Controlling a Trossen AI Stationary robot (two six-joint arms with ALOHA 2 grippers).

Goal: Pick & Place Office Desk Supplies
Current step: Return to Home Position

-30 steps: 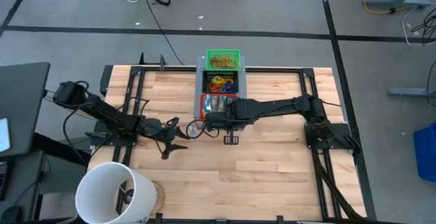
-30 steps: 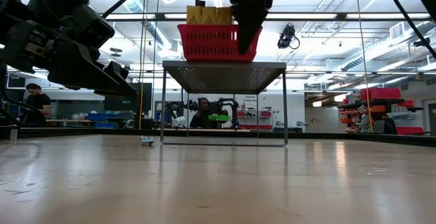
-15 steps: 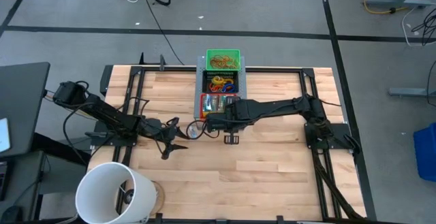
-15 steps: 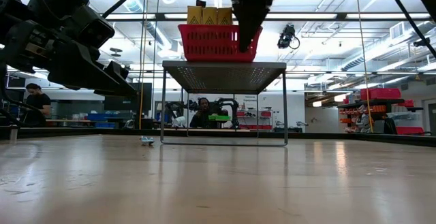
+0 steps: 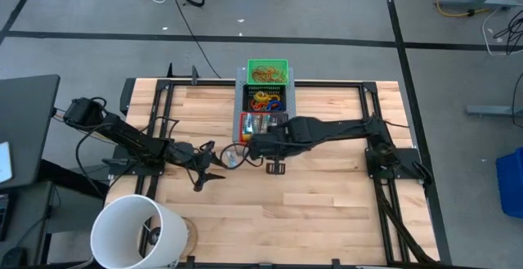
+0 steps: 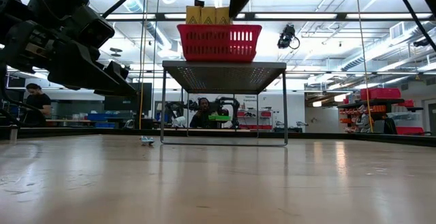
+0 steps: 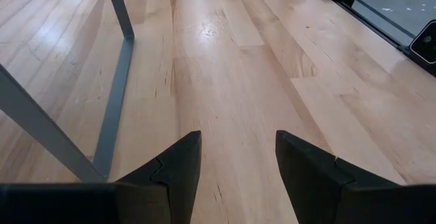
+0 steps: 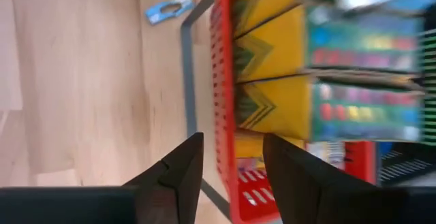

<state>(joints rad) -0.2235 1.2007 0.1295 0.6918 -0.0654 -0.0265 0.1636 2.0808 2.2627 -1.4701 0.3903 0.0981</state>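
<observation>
My right gripper (image 8: pixel 231 137) hung above the rim of the red basket (image 6: pixel 219 42), fingers spread apart with nothing between them. That basket sat on the grey perforated shelf (image 6: pixel 223 67) with yellow packets (image 6: pixel 208 15) upright in it, in line with the black basket (image 5: pixel 263 99) and green basket (image 5: pixel 268 71). To go home cleanly, I judged I should lift straight up first and only then draw back, so no finger hooked the rim. The left gripper (image 7: pixel 237 135) waited low over the table (image 7: pixel 225 60) beside the shelf, likewise parted and empty.
</observation>
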